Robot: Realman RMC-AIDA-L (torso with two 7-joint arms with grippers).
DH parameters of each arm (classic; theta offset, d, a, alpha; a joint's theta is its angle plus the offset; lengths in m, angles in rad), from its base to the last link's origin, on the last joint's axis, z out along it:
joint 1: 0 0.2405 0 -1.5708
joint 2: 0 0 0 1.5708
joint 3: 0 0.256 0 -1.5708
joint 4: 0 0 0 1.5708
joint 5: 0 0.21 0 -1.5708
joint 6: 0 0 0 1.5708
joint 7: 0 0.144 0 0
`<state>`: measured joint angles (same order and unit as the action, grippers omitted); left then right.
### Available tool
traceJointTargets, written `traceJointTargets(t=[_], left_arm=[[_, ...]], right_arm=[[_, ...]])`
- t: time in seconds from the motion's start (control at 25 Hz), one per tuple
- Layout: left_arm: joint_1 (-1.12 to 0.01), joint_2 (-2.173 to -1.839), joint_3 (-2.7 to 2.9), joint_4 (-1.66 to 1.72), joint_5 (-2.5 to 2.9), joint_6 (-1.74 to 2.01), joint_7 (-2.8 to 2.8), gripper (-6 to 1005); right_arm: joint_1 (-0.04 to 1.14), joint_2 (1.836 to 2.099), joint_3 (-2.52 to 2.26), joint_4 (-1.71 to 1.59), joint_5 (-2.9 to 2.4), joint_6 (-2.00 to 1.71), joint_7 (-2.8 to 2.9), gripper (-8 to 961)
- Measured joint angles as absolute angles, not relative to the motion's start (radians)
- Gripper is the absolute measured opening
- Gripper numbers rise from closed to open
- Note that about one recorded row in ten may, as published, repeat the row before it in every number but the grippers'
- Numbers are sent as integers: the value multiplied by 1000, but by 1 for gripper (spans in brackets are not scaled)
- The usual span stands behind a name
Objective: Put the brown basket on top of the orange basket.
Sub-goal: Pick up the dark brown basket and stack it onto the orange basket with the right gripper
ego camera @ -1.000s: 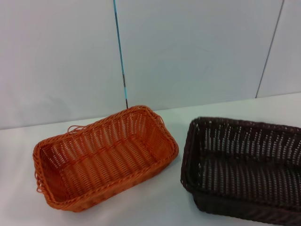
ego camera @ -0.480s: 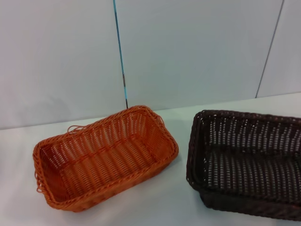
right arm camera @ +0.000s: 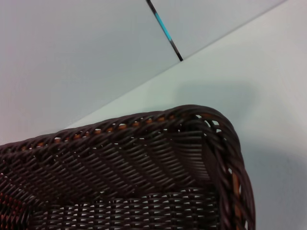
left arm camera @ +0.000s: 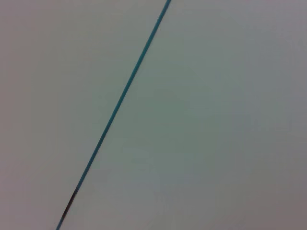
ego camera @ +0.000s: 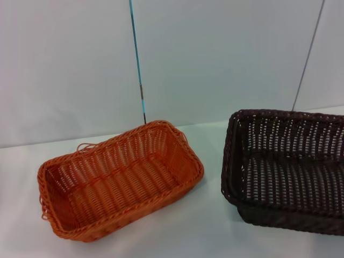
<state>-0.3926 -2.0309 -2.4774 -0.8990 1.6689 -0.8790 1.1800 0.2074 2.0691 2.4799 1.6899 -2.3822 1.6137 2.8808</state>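
Note:
The orange basket [ego camera: 119, 178] sits on the white table at the left of the head view, open side up, with a loose strand at its far left corner. The brown basket [ego camera: 287, 171] is at the right, cut off by the picture's right edge; its near side appears raised off the table, with a shadow under it. Its braided rim and inner wall fill the lower left of the right wrist view [right arm camera: 144, 158] from very close. The two baskets are apart, with a strip of table between them. Neither gripper shows in any view.
The white table [ego camera: 207, 231] runs back to a pale wall. A thin blue and black line [ego camera: 137, 64] runs down the wall behind the orange basket and also crosses the left wrist view [left arm camera: 120, 100].
The brown basket has risen and moved to the right and farther back in the head view. The orange basket has not moved.

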Motion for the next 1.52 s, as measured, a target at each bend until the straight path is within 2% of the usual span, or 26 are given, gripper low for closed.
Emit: traceJointTargets(t=[0.36,0.56,0.64,0.68,1.04,1.52], left_arm=[[-394,-2031,-2477,-908,1667,-880,1179,855],[-393,-2030,-2477,-908,1667,-881,1178,855],[-392,-2030,-2477,-909,1667,-882,1178,855],[-392,-2030,-2477,-909,1668,-882,1178,855],[-388,-2033,-2476,-910,1668,-884,1178,855],[-384,-2041,-2470,-910,1670,-885,1178,854]], right_arm=[[284,2039,2505,1696,-2385,1632,2894,136],[342,1995,2507,1664,-2390,1633,2905,136],[380,1968,2506,1642,-2390,1633,2911,136],[380,1968,2506,1642,-2390,1633,2911,136],[519,1906,2477,1508,-2411,1632,2909,136],[663,1878,2436,1374,-2471,1614,2884,136]])
